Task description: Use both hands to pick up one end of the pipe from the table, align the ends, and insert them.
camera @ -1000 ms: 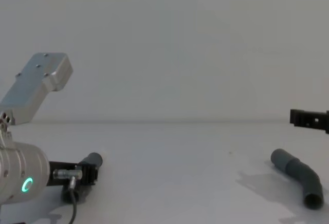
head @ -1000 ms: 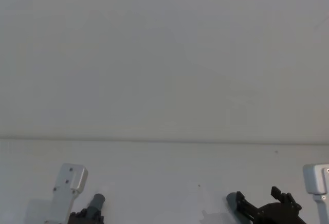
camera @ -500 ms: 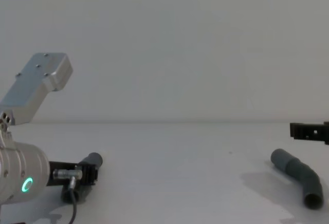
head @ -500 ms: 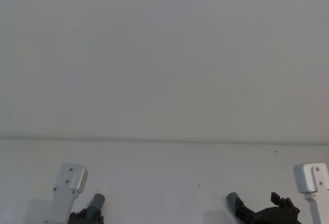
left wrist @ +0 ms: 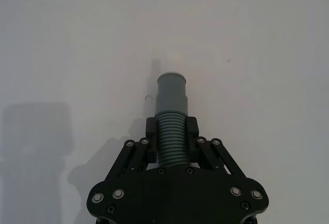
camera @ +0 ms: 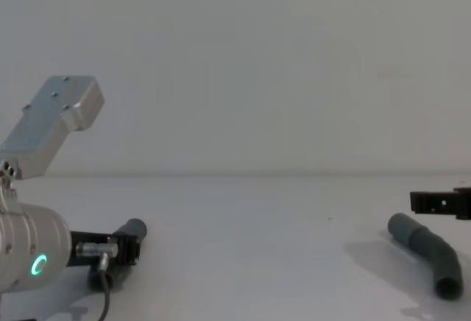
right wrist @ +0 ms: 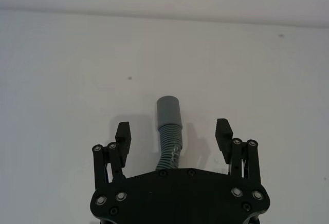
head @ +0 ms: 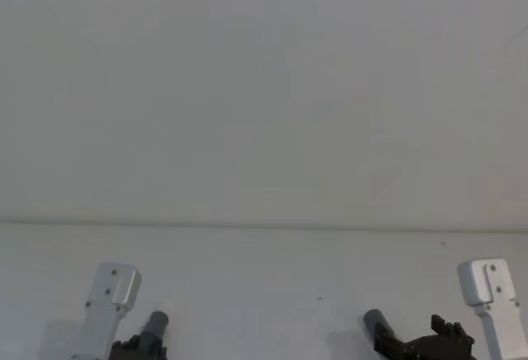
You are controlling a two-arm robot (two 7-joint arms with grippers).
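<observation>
The pipe lies on the white table (camera: 250,262). One end (left wrist: 172,93), a smooth grey cuff with a pale tip, sticks out past my left gripper (left wrist: 171,131), which is shut on the ribbed hose just behind that cuff. In the chest view this gripper (camera: 125,248) is low at the left, with the cuff (camera: 136,227) beyond it. The other end (right wrist: 168,112) lies on the table at the right (camera: 427,246). My right gripper (right wrist: 172,131) is open, its fingers wide apart on either side of that end and just above it (camera: 436,202), not touching.
A pale grey wall rises behind the table's far edge. The left arm's silver housing (camera: 55,118) and its green ring light (camera: 38,265) stand large at the chest view's left. The right arm's silver link (head: 487,286) shows at the head view's lower right.
My right gripper has come down and drawn back toward the pipe's right end, still open. The left gripper and the pipe have not moved.
</observation>
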